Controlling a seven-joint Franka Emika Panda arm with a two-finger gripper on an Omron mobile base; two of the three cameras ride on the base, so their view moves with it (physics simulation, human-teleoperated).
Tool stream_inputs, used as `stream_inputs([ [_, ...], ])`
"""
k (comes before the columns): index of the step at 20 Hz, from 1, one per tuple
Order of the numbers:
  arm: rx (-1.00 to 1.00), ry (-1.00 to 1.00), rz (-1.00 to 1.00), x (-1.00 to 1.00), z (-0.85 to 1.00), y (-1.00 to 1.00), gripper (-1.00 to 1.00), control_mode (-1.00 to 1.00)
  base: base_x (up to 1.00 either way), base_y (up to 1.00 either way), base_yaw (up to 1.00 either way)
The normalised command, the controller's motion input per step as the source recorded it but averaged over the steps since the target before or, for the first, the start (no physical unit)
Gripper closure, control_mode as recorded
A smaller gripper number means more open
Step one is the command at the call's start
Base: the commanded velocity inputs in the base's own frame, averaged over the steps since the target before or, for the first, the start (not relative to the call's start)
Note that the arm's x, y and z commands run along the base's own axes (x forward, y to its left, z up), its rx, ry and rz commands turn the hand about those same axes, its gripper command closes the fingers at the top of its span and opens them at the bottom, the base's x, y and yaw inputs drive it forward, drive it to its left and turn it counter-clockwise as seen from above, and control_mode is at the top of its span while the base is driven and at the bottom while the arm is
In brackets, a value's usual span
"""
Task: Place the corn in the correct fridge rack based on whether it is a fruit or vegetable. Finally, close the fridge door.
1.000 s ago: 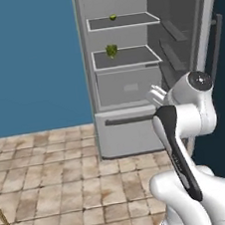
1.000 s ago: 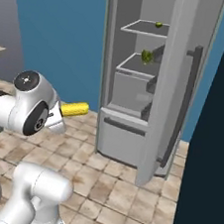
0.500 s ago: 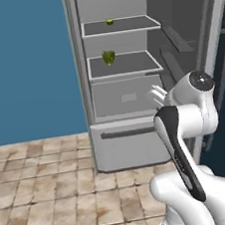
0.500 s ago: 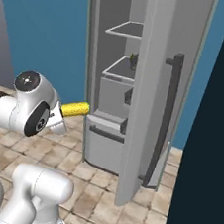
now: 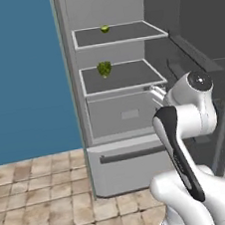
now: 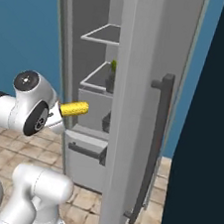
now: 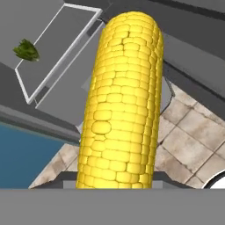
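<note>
Right base view, gripper (image 6: 59,113) level, clamping corn (image 6: 74,109), facing fridge rack (image 6: 95,80)

Blue wall (image 5: 21,71); beige tiled floor (image 5: 41,204); grey fridge cabinet (image 5: 105,5), apparently matte.

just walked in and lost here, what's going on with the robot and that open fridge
A white robot arm holds a bright yellow corn cob in its shut jaws, out in front of the open fridge. The tall light grey fridge door stands open. Inside, a lumpy green vegetable sits on the lower dark grey shelf, and a small round green fruit sits on the higher shelf. The corn is not yet placed.
</note>
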Motion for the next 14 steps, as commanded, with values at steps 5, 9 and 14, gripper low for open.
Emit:
stream_inputs([
  [5,0.00,0.00,0.00,0.00,0.00,0.00,1.00,1.00,0.69,0.49,-0.23],
  [9,0.00,0.00,0.00,0.00,0.00,0.00,1.00,1.00,0.66,0.31,-0.19],
  [14,0.00,0.00,0.00,0.00,0.00,0.00,1.00,1.00,0.54,0.02,-0.15],
])
